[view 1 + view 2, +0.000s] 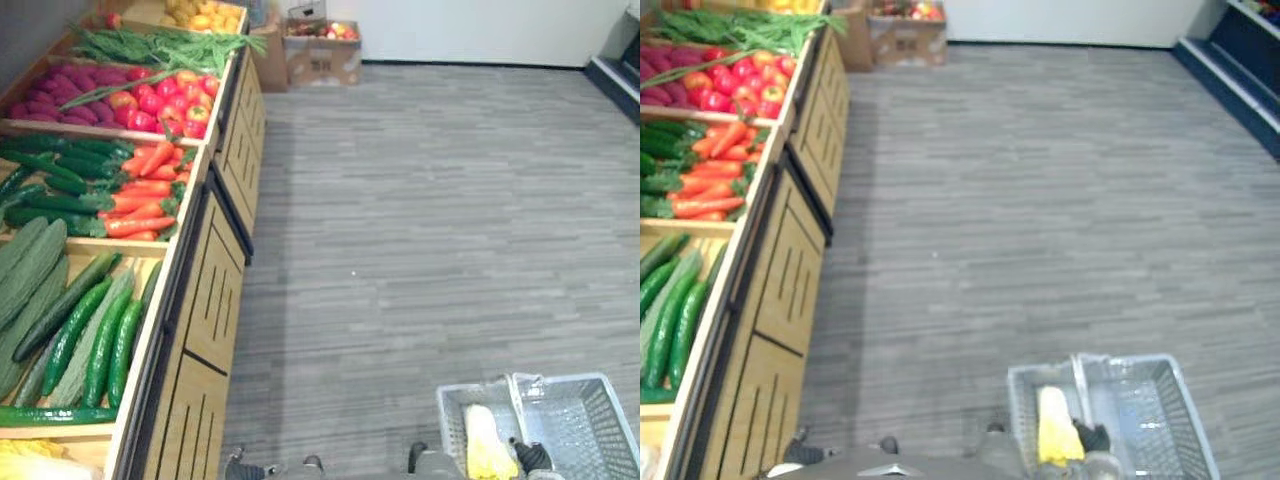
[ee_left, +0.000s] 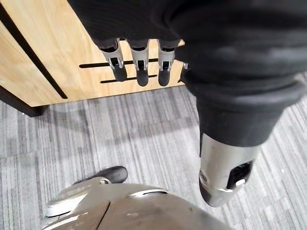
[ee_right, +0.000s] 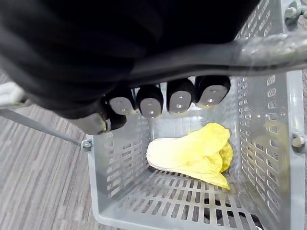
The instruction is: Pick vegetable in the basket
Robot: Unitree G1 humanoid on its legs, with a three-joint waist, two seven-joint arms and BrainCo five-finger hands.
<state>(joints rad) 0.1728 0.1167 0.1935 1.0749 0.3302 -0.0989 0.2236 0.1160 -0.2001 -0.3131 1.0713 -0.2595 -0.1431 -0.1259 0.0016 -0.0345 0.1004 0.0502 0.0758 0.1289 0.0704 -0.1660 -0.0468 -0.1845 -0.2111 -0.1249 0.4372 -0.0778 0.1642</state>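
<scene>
A grey plastic basket [image 1: 590, 385] hangs at the lower right above the floor. In it lies a pale yellow napa cabbage [image 3: 192, 153], also seen from above as a yellow head [image 1: 485, 440]. My right hand [image 3: 168, 100] is shut on the basket's handle [image 3: 268, 48], with the fingers curled round the bar. My left hand [image 2: 139, 62] hangs beside the wooden stand's front panel; its fingers are relaxed and hold nothing.
A wooden produce stand [image 1: 215, 300] runs along the left with cucumbers [image 1: 90, 340], carrots [image 1: 145, 195], tomatoes [image 1: 165, 100], purple roots [image 1: 70, 95] and greens [image 1: 170, 45]. Cardboard boxes [image 1: 320, 50] stand at the far end. Grey floor [image 1: 430, 200] stretches to the right.
</scene>
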